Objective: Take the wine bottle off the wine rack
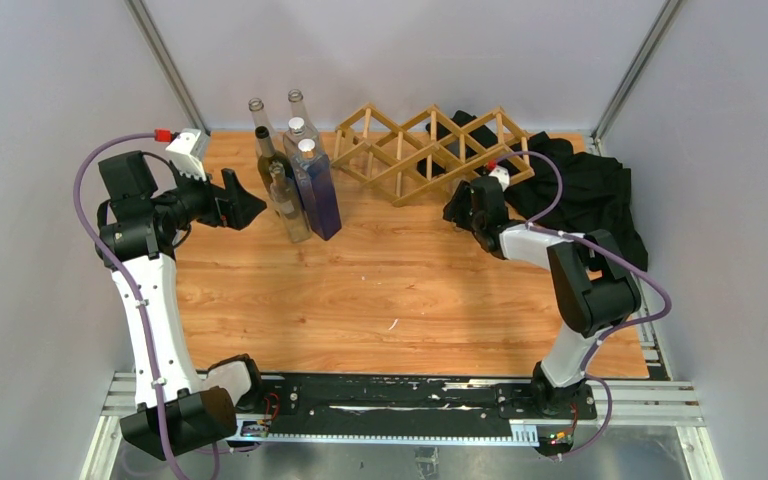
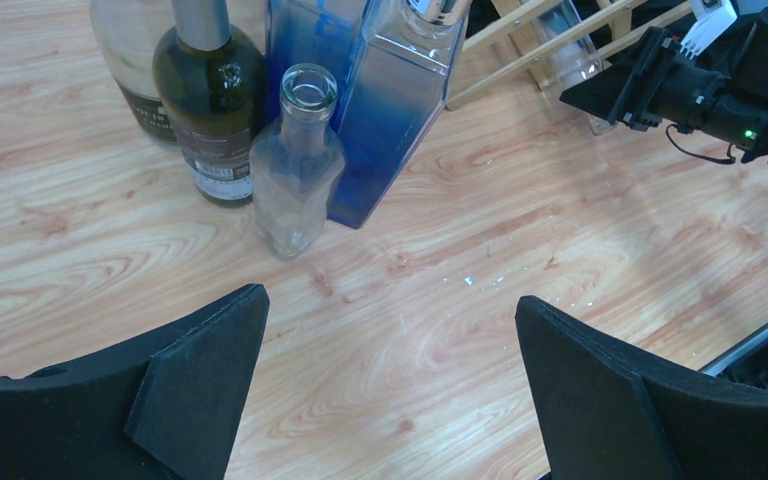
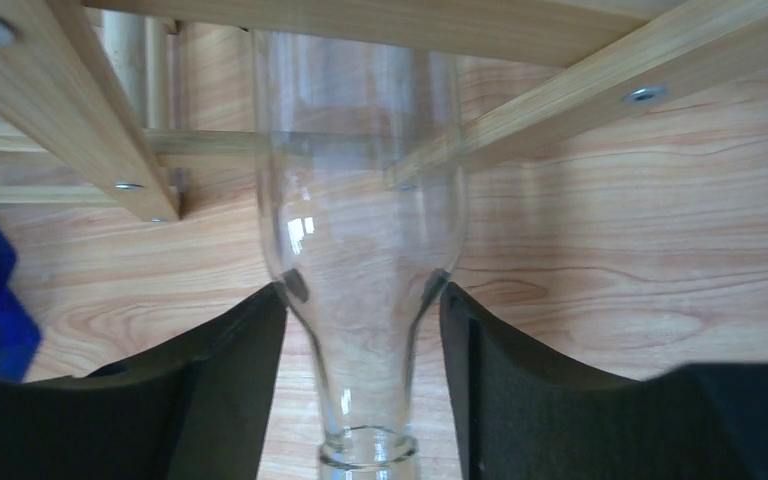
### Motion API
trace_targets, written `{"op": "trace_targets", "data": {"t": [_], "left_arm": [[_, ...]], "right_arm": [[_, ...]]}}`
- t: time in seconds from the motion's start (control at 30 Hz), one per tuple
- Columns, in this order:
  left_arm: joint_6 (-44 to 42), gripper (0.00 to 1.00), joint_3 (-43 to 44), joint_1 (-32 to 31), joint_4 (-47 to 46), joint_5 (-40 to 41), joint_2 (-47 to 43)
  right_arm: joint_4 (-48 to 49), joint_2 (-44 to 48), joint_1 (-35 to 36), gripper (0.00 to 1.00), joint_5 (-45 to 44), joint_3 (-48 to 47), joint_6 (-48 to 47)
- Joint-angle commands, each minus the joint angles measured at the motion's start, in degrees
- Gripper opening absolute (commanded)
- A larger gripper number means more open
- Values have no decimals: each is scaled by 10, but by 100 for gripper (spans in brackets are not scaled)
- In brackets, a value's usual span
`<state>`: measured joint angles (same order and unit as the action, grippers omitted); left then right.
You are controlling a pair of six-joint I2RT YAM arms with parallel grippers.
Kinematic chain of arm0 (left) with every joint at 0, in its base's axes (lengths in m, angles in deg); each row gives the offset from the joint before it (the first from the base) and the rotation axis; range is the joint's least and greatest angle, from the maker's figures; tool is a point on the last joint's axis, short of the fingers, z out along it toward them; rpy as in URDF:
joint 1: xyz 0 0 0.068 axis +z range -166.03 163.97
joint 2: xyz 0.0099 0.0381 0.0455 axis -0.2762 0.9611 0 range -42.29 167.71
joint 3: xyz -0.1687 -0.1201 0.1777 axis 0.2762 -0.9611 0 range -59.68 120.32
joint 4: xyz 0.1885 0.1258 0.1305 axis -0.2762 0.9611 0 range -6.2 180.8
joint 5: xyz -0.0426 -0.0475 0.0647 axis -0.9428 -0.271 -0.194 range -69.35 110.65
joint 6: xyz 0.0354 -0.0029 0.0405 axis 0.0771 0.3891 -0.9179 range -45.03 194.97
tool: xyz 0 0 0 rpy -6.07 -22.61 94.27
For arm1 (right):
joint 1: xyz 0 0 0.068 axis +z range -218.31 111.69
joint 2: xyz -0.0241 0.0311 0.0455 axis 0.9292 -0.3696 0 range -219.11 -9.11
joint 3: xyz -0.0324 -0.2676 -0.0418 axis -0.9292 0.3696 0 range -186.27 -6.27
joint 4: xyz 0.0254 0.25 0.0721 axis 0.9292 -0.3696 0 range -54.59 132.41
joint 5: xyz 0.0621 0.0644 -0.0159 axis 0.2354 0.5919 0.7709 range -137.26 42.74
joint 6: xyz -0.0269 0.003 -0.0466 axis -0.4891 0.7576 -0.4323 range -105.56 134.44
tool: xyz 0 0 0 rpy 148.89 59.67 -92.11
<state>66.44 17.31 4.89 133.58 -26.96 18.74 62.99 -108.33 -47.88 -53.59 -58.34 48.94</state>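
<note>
The right tool is being held around the neck of the wine bottle, a clear glass one lying with its mouth toward the wrist and its body being cradled in an opening of the wine rack. The fingers are being shown on either side of the glass, their tips seemingly touching where the neck flares into the shoulder. Lower down a gap is being left, so whether the bottle is truly being gripped cannot be told.

For the step in hand, a firm hold is being called for on the narrow neck rather than the sloping shoulder, where pads are likely to slide. The pull is best being directed straight along the bottle's axis, so that the light rack is not being dragged across the tabletop.

Farther off, the left tool is being held fully released, grasping nothing, near a cluster of standing bottles.

Much is being hidden: the bottle's base is being cut off in the wrist view, from overhead the clear glass is hardly being made out against the slats, and a black cloth behind the rack is being partly covered by the right arm
</note>
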Motion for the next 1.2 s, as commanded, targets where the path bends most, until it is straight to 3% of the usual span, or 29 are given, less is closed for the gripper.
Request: {"op": "trace_targets", "data": {"t": [0.0, 0.27, 0.47, 0.87, 1.17], "left_arm": [[5, 100, 8, 4, -5, -14, 1], [2, 100, 3, 4, -5, -21, -6], [-3, 100, -3, 4, -5, -30, -12], [-60, 100, -27, -15, -5, -62, -25], [-157, 100, -50, -179, 24, 53, -23]], "right_arm": [[28, -2, -9, 57, 3, 11, 27], [52, 34, -10, 33, 22, 60, 36], [63, 87, -9, 0, 53, 107, 48], [9, 293, -9, 0, 136, 234, 92], [-146, 505, -8, 0, 156, 278, 136]]}}
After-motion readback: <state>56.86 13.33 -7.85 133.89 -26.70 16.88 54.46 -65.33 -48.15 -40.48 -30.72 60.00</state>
